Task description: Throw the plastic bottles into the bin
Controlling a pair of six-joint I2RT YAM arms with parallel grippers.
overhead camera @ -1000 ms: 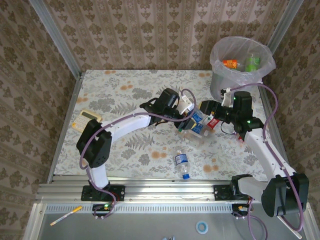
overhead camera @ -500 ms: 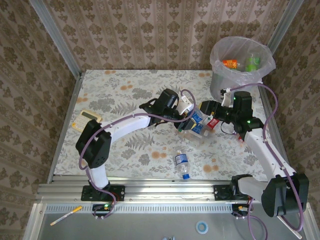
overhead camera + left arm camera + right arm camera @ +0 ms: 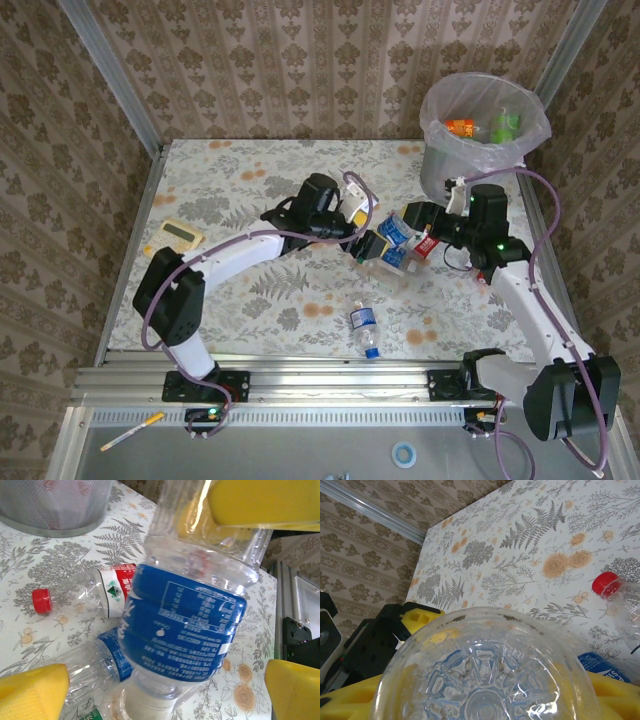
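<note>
My right gripper (image 3: 480, 699) is clamped on the base end of the blue-label bottle (image 3: 185, 625), holding it in the air above the surface (image 3: 250, 300) at about 3 o'clock of centre. My left gripper (image 3: 164, 692) stands wide apart, its fingers flanking the cap end without touching. The bin (image 3: 447, 168) sits at 1 o'clock, near the held bottle, with an orange bottle (image 3: 460, 127) and a green bottle (image 3: 506, 125) already inside.

What worries me is that the bottle is thin, slick and gripped by one end only. I judge it could pivot or squirt out on the swing to the bin, more so if a harder squeeze buckles its wall. My left fingers sit on either side of it. If the right arm pulls away before the left backs off, a finger could clip the cap and knock it loose. A drop would land on the red-cap bottle (image 3: 75, 597) and its neighbours below, scattering them. A low approach could catch the bin's rim or bag.

A second ago my left gripper was pinched on this bottle. It has now let go, the left arm has risen slightly, and the right has tightened. The loose bottle (image 3: 365, 330) at 6 o'clock and the calculator (image 3: 175, 237) at 9 o'clock have not moved.
</note>
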